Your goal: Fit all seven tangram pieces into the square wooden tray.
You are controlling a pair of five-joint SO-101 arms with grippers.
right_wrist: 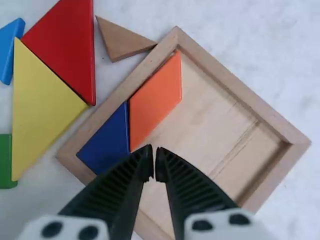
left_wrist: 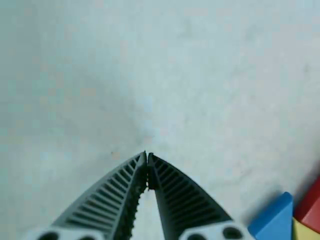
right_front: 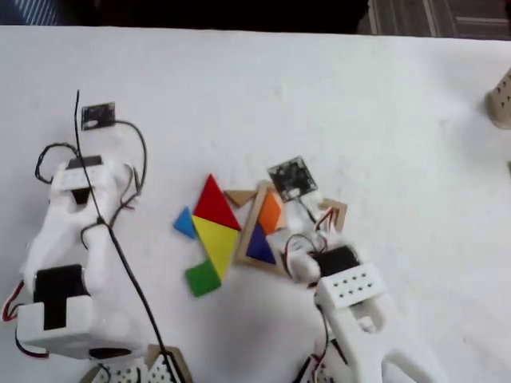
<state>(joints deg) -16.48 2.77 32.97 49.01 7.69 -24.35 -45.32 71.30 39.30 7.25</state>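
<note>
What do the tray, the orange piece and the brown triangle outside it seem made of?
Tray: bare pale wood, matte; grain and seam lines show in its floor. Orange piece: probably wood under opaque, even paint; no grain shows. Brown triangle: seemingly unpainted wood, matte tan.

High view: fixed and far off, looking steeply down; wooden tray (right_front: 248,225) mid-frame.
Left wrist view: close over the table (left_wrist: 150,75), catching a light blue piece (left_wrist: 272,220).
Right wrist view: close above the wooden tray.
Shared: wooden tray; probably the light blue piece.

Seven tangram pieces (right_wrist: 40,100), one tray (right_wrist: 235,88).
</note>
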